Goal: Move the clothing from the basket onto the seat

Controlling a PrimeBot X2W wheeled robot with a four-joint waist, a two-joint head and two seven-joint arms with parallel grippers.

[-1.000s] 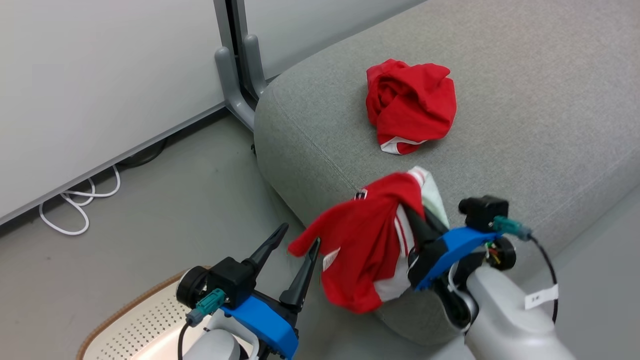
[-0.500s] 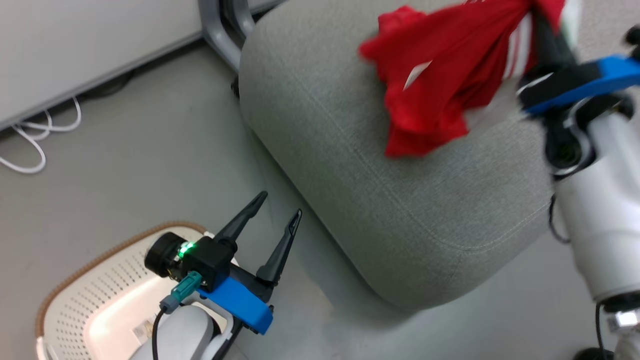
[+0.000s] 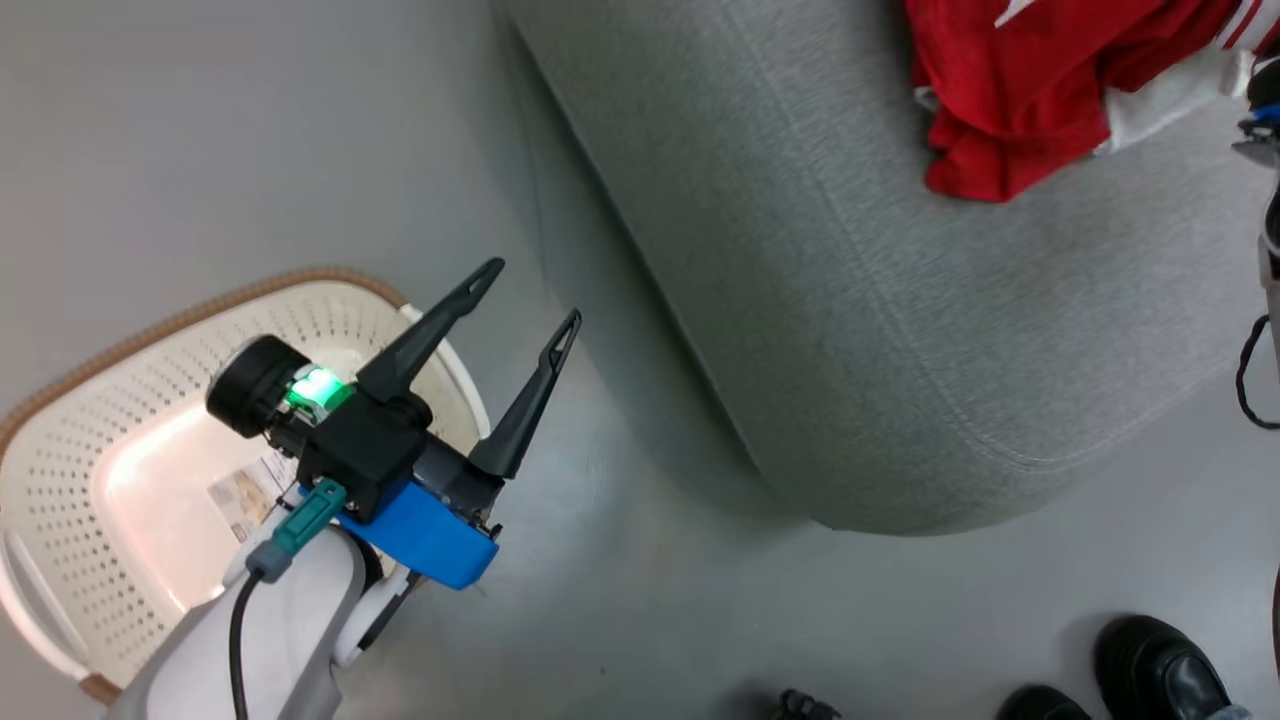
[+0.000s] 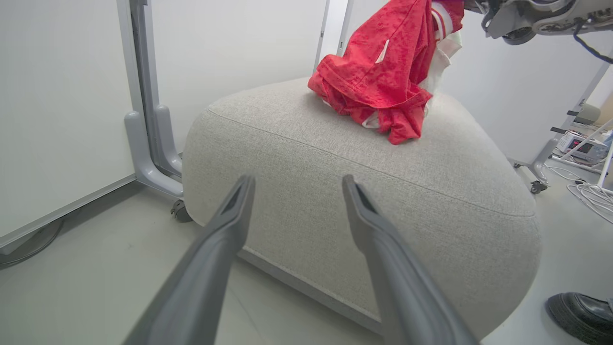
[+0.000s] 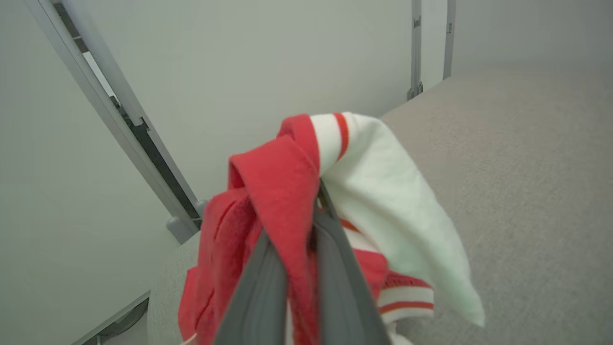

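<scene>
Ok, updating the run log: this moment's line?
right jaws shut on red fabric garment | garment touching grey woven sofa cushion | left jaws open near cream perforated basket

You are working in a lab or test room, not a home. Left of your left claw (image 4: 297,179) stand plain white partition panels (image 4: 62,96) on grey metal posts (image 4: 143,120) with small black castors (image 4: 181,211). Far to its right, a small bench instrument with red lit digits (image 4: 582,146) sits near loose white cables (image 4: 594,196) on the smooth grey floor (image 4: 96,287). A person's black leather shoe (image 4: 582,314) stands at the claw's lower right.
</scene>
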